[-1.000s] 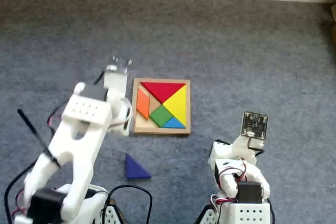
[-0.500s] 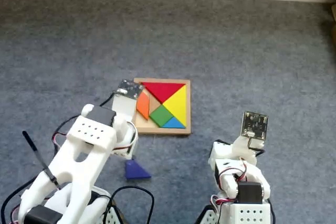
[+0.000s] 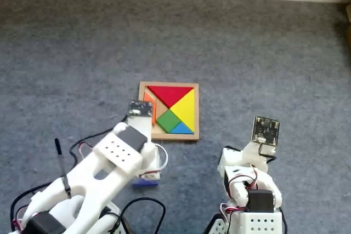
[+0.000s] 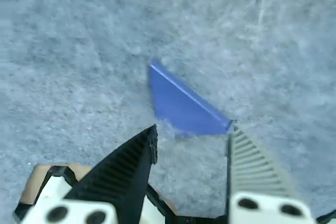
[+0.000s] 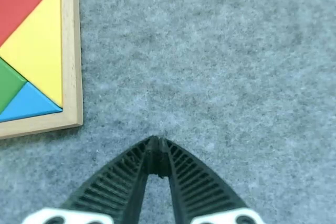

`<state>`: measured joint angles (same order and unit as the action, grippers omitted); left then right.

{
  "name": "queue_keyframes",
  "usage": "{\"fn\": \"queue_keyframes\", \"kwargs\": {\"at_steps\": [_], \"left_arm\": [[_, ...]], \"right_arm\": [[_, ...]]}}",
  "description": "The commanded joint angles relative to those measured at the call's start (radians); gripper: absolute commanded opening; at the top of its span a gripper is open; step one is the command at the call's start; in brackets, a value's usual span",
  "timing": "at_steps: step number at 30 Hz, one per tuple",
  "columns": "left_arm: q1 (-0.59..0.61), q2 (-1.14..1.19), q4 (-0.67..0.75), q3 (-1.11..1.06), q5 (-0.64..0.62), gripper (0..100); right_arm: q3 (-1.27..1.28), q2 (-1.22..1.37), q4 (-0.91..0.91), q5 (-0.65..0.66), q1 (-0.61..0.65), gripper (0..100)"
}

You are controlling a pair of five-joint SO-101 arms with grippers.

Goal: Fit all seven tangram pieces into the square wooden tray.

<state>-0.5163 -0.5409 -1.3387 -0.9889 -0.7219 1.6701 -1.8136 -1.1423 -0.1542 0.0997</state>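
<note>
Since the loose piece lies on the grey carpet [image 3: 263, 42] on the near side of the tray [image 3: 196, 110], the left arm [image 3: 109, 168] is the one to use: it sits right over that spot. The right arm [image 3: 249, 184] is well apart on the other side.

Tray holds red, yellow, green, light-blue and orange pieces, with bare wood next to the orange. The left wrist hides part of that corner.

The blue triangle [image 4: 181, 106] lies flat just ahead of the left gripper [image 4: 191, 140], on its tray side. Jaws are spread with nothing between them. One triangle corner is at the light finger's tip, and the dark finger's tip is just beside a short edge. The long edge runs oblique to the line joining the fingertips, so I'd expect a wrist turn plus a short advance before closing.

The right gripper [image 5: 157, 153] is pressed together and empty.
</note>
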Motion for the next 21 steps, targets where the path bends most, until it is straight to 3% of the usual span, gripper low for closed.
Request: {"fn": "queue_keyframes", "kwargs": {"at_steps": [1, 4, 15, 21], "left_arm": [[-0.056, -0.019, 0.035, -0.036, -0.023, 41], [-0.050, -0.019, 0.057, -0.073, -0.025, 50], [-0.021, -0.001, 0.095, -0.101, -0.025, 40], [-0.013, 0.240, 0.221, -0.120, -0.025, 40]], "right_arm": [[0.099, 0.001, 0.021, 0.008, -0.013, 0.9], [0.099, 0.001, 0.021, 0.008, -0.013, 0.9], [0.099, 0.001, 0.021, 0.008, -0.015, 0.9], [0.099, 0.001, 0.021, 0.008, -0.015, 0.9]]}}
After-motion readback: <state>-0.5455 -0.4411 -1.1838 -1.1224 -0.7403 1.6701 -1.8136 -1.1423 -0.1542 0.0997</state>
